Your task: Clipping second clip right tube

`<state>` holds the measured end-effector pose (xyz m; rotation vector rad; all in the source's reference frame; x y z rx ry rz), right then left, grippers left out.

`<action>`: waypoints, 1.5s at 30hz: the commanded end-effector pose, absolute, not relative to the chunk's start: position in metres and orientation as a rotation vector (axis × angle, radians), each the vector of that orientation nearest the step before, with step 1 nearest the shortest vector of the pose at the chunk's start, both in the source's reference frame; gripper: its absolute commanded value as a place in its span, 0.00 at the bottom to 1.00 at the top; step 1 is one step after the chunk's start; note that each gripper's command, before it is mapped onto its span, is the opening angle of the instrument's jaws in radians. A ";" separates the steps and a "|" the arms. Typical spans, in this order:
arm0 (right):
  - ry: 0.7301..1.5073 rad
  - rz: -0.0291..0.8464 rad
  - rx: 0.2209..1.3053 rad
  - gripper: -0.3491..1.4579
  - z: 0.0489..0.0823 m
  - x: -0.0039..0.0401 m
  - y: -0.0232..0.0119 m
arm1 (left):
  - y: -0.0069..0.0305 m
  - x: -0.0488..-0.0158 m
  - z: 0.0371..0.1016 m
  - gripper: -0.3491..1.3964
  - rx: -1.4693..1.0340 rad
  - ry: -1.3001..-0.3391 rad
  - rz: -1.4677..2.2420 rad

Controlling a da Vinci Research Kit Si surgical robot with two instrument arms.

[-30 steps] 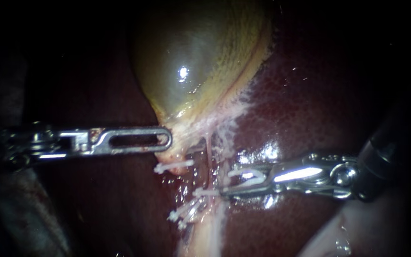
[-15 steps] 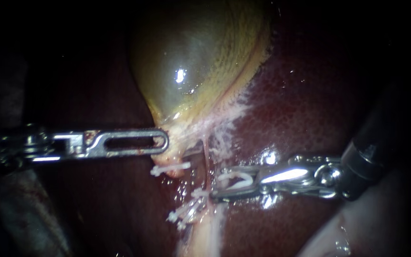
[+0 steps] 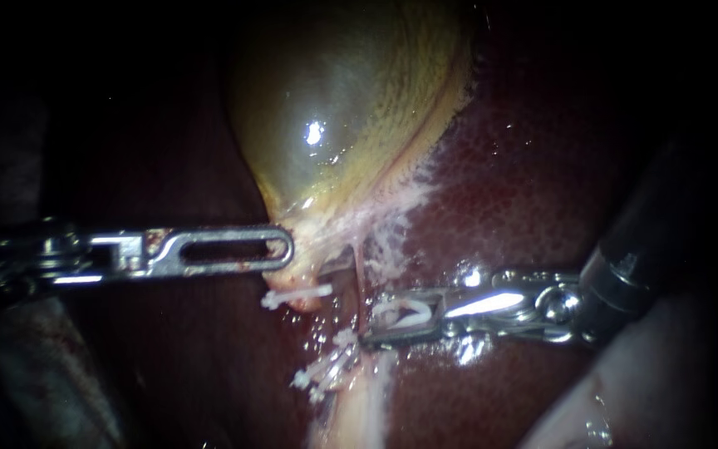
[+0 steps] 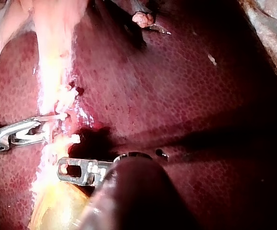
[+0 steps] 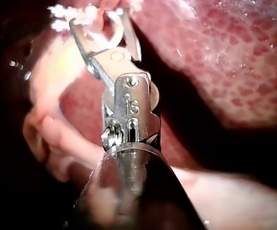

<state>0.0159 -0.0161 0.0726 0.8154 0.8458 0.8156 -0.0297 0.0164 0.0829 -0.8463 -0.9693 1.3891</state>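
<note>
Thin, reddish right tube point(image 3: 361, 270) just below the centre of the endoscope view, running down from the neck of the gallbladder point(image 3: 351, 108) into wet, pale strands. Met near its lower end by the tips of the right instrument point(image 3: 373, 326), coming in from the right edge and lying almost level across the liver point(image 3: 525, 191). Jaws of that instrument spread in a narrow V, closed only onto the loaded clip point(image 3: 409, 314), a curved white piece touching both of them from inside. Same hold in the right wrist view, the white arch spanning the two metal jaws. Cannot tell whether the tube sits between the jaw tips or only against them.

Just left of those tips, a white applied clip point(image 3: 345, 337). Below and left of it, toward the bottom of the frame, a clip cluster point(image 3: 319, 378). Higher up, under the gallbladder's neck, an upper clip point(image 3: 297, 295) lying nearly level.

Left instrument point(image 3: 284, 248) reaching in level from the left edge, slotted jaws pressed together on the gallbladder's neck, tissue bunched at the tip. In the left wrist view, the clip-bearing jaws against a pale strip ahead of and beside this instrument's own jaws, apart from them.

Dark red, mottled liver all around. Pale fold point(image 3: 625, 399) in the lower right corner.
</note>
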 end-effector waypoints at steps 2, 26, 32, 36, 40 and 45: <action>0.843 0.815 0.814 0.46 0.0728 0.0161 -0.0161 | 0.0164 -0.0297 0.0829 0.00 -0.846 -0.970 1.389; 0.805 0.880 0.853 0.40 0.0756 0.0190 -0.0166 | 0.0164 -0.0299 0.0828 0.00 -0.846 -0.969 1.388; 0.800 0.885 0.856 0.34 0.0758 0.0194 -0.0166 | 0.0164 -0.0299 0.0829 0.00 -0.846 -0.968 1.388; 0.788 0.887 0.846 0.22 0.0758 0.0193 -0.0166 | 0.0164 -0.0299 0.0829 0.00 -0.846 -0.968 1.388; 0.749 0.885 0.834 0.10 0.0759 0.0192 -0.0165 | 0.0164 -0.0299 0.0829 0.00 -0.846 -0.968 1.388; 0.741 0.888 0.822 0.02 0.0760 0.0188 -0.0164 | 0.0164 -0.0299 0.0828 0.00 -0.846 -0.968 1.388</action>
